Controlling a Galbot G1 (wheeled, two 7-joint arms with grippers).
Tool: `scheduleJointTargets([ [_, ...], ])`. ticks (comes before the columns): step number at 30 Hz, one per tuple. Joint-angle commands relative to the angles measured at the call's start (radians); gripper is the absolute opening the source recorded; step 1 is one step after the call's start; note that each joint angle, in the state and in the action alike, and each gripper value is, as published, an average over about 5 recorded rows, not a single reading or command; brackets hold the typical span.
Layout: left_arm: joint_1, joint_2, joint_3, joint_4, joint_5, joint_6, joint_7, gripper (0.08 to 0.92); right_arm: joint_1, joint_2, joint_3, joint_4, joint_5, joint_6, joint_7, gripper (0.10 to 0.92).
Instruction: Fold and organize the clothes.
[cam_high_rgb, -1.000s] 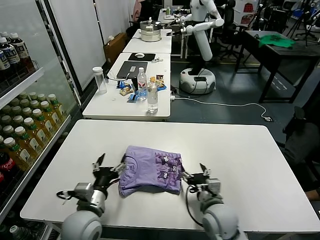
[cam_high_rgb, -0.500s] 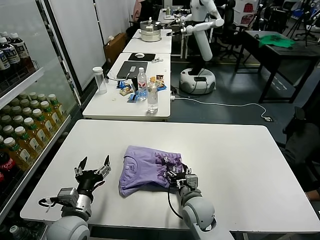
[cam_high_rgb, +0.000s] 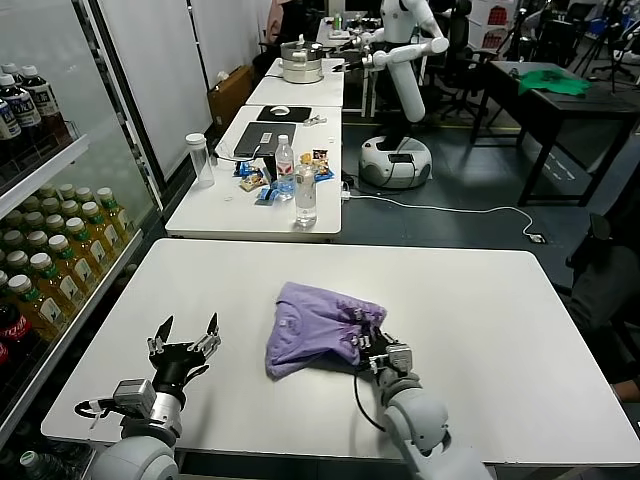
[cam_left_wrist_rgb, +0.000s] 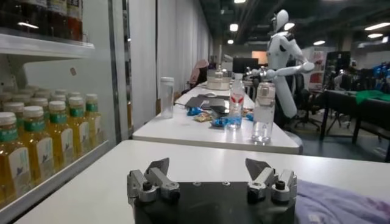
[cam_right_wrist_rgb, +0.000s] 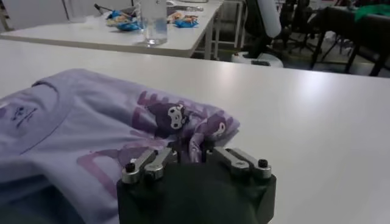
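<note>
The lavender T-shirt (cam_high_rgb: 315, 325) lies folded and bunched on the white table (cam_high_rgb: 480, 300), neckline to the left, a dark purple print on its right part. My right gripper (cam_high_rgb: 372, 345) is shut on the shirt's near right edge. In the right wrist view a fold of the shirt (cam_right_wrist_rgb: 91, 128) is pinched in the right gripper (cam_right_wrist_rgb: 195, 152). My left gripper (cam_high_rgb: 183, 340) is open and empty, low over the table, well left of the shirt. In the left wrist view the left gripper (cam_left_wrist_rgb: 210, 167) stands wide open and the shirt (cam_left_wrist_rgb: 341, 204) shows off to one side.
A drinks shelf with several bottles (cam_high_rgb: 40, 270) runs along the table's left side. A second table (cam_high_rgb: 250, 200) beyond the far edge holds bottles and snacks. Another robot (cam_high_rgb: 400, 60) stands farther back. A bright green cloth (cam_high_rgb: 552, 80) lies on a dark table at the far right.
The left gripper moved away from the shirt's left edge. The right gripper closed on the right edge and dragged the shirt rightwards.
</note>
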Motion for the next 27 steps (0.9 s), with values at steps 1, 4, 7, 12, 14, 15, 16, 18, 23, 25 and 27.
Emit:
scheduleJointTargets([
  [1, -0.011, 0.002, 0.017, 0.006, 0.005, 0.007, 0.001, 0.823, 0.032, -0.204, 0.134, -0.025, -0.050, 0.004, -0.087, 0.223],
  [4, -0.024, 0.001, 0.028, 0.014, 0.010, 0.011, 0.002, 0.823, 0.024, -0.232, 0.167, -0.032, -0.084, 0.023, -0.125, 0.159],
  [7, -0.033, -0.003, 0.039, 0.026, 0.020, 0.011, 0.004, 0.823, 0.005, -0.237, 0.188, -0.024, -0.106, 0.082, -0.146, 0.155],
  [12, -0.039, -0.007, 0.050, 0.034, 0.028, 0.011, 0.007, 0.823, -0.044, -0.220, 0.213, 0.015, -0.114, 0.212, -0.125, 0.266],
  [14, -0.041, -0.006, 0.052, 0.036, 0.030, 0.011, 0.008, 0.823, -0.064, -0.215, 0.224, 0.036, -0.114, 0.244, -0.103, 0.327],
  [15, -0.043, -0.005, 0.052, 0.038, 0.030, 0.011, 0.009, 0.823, -0.073, -0.213, 0.231, 0.046, -0.115, 0.252, -0.093, 0.353],
  [16, -0.045, -0.005, 0.052, 0.039, 0.031, 0.011, 0.009, 0.823, -0.081, -0.213, 0.237, 0.055, -0.116, 0.253, -0.088, 0.387],
  [18, -0.047, -0.004, 0.051, 0.041, 0.031, 0.011, 0.010, 0.823, -0.100, -0.210, 0.250, 0.075, -0.117, 0.262, -0.082, 0.439],
  [23, -0.048, -0.005, 0.051, 0.044, 0.031, 0.010, 0.013, 0.823, -0.159, -0.200, 0.288, 0.130, -0.145, 0.277, -0.077, 0.586],
  [25, -0.048, -0.006, 0.051, 0.044, 0.031, 0.009, 0.014, 0.823, -0.187, -0.193, 0.305, 0.156, -0.164, 0.284, -0.076, 0.647],
  [27, -0.048, -0.006, 0.051, 0.043, 0.031, 0.009, 0.016, 0.823, -0.223, -0.182, 0.324, 0.195, -0.176, 0.292, -0.074, 0.699],
])
